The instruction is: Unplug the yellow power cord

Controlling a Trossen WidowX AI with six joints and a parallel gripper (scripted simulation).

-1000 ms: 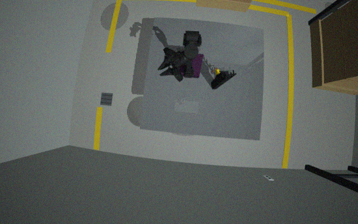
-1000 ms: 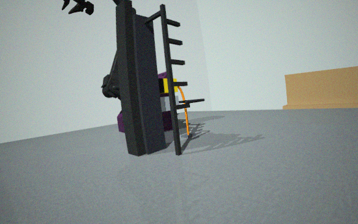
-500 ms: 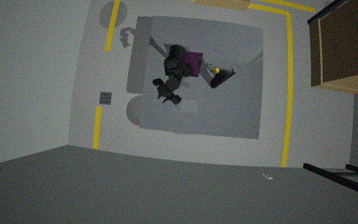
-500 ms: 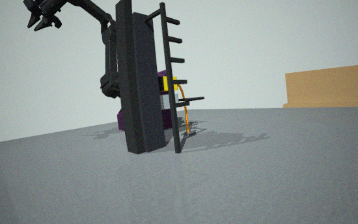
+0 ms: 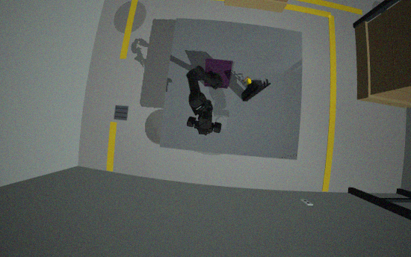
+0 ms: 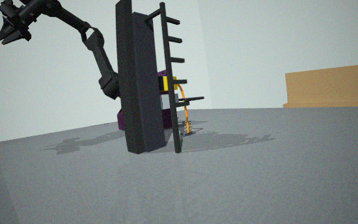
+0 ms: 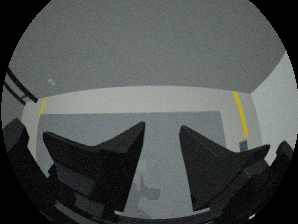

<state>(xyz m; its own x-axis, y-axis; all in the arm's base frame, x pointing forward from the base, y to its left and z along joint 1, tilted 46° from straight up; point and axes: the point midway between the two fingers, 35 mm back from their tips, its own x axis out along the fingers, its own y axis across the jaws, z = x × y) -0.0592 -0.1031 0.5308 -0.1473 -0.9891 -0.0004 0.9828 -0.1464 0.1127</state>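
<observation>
The yellow plug (image 6: 165,83) sits seated in the strip (image 6: 140,84), cord (image 6: 185,107) drooping beside it to the surface. The gripper (image 6: 8,32) hangs high, well away, jaws partly closed on nothing, so unplugging remains undone.

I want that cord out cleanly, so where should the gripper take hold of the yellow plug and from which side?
Grip the yellow plug on its blocky body, not the orange cord curving down from it. Probably approach from the cord side; the dark upright panel blocks the other. The gripper, empty, is well away.
</observation>
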